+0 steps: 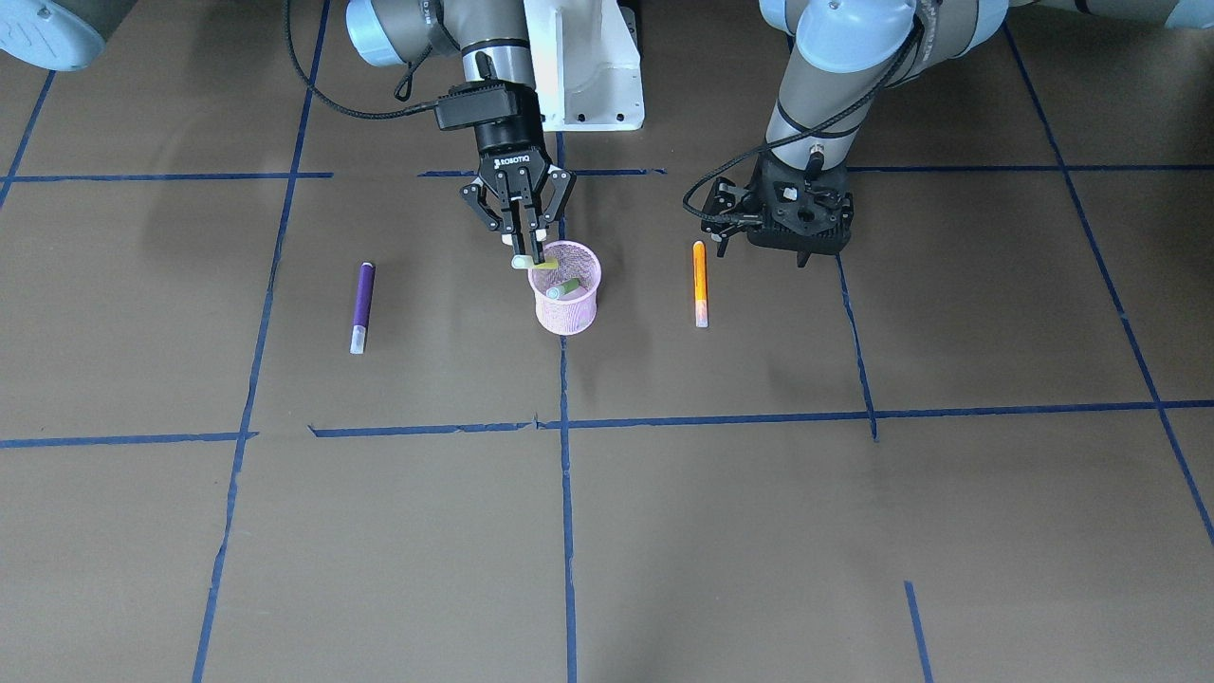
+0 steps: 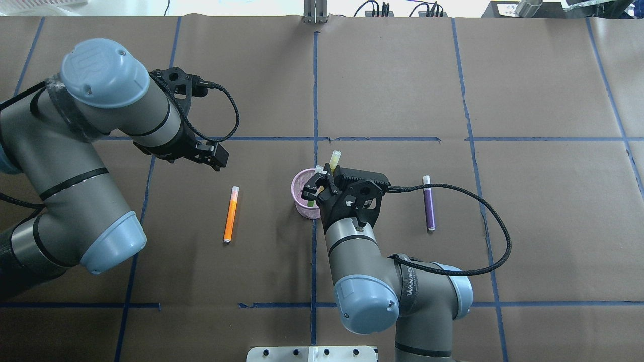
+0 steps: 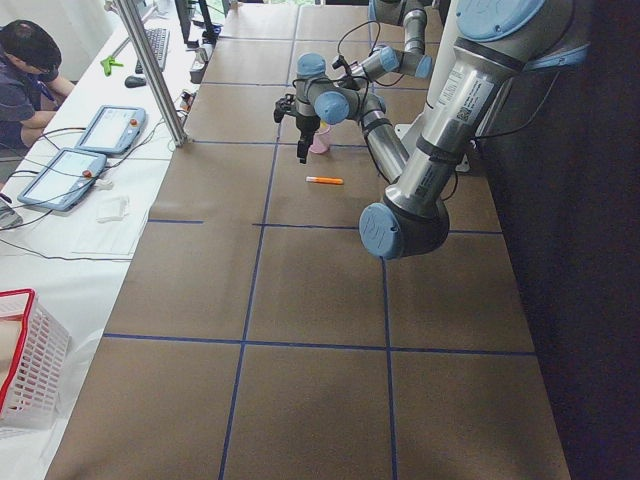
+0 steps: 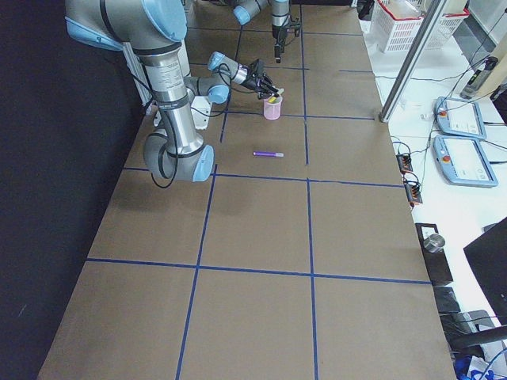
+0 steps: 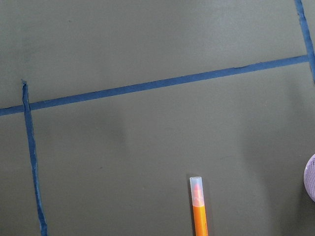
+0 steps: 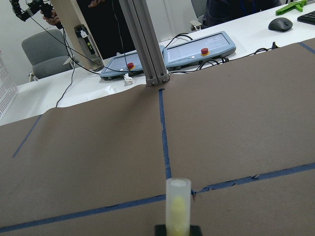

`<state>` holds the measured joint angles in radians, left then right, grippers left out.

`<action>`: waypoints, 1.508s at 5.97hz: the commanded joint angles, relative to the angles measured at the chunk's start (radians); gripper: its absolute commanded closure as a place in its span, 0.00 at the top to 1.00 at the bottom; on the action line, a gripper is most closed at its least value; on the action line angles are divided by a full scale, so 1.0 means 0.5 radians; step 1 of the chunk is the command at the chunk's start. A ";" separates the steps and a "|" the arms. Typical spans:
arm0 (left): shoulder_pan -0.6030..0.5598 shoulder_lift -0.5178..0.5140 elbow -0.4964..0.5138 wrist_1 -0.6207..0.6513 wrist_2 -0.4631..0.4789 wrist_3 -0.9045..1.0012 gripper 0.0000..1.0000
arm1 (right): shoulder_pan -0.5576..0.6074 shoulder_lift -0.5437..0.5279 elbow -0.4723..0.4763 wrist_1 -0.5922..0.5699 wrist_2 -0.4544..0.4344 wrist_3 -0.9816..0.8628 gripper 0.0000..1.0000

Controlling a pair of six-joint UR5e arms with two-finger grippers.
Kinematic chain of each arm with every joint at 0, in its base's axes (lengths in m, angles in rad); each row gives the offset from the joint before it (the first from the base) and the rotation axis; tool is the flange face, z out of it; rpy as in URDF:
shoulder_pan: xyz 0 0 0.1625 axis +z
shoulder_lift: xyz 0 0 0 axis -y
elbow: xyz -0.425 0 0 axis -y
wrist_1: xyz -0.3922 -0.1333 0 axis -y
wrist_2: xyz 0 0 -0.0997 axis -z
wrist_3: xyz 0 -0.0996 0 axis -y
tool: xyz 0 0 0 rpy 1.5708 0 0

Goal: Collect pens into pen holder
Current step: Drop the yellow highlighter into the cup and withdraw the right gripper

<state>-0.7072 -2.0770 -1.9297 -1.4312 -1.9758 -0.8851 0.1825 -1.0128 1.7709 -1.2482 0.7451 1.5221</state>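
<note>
The pink mesh pen holder (image 1: pixel 569 308) stands at the table's middle (image 2: pixel 300 188). My right gripper (image 1: pixel 524 249) is over its rim on my right, shut on a yellow-green pen (image 1: pixel 533 264) with a pale cap (image 6: pixel 177 206). A green pen (image 1: pixel 564 286) lies tilted inside the cup. The orange pen (image 1: pixel 700 283) lies flat on my left of the cup (image 2: pixel 231 214). My left gripper (image 2: pixel 217 160) hovers just beyond its capped end (image 5: pixel 198 209) and looks open and empty. The purple pen (image 1: pixel 361 307) lies flat on my right of the cup (image 2: pixel 429 203).
Brown paper with blue tape lines (image 1: pixel 566 455) covers the table. The robot's white base (image 1: pixel 583 66) stands behind the cup. A black cable (image 2: pixel 473 236) loops from my right wrist, near the purple pen.
</note>
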 commanded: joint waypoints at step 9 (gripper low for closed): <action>0.193 -0.022 0.334 -0.371 0.189 -0.417 0.95 | 1.054 0.038 0.192 -0.737 2.155 -0.965 1.00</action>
<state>-0.6412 -2.0862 -1.7923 -1.6013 -1.9272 -1.0682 0.6167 -0.9875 1.8704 -1.5732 1.6741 1.1521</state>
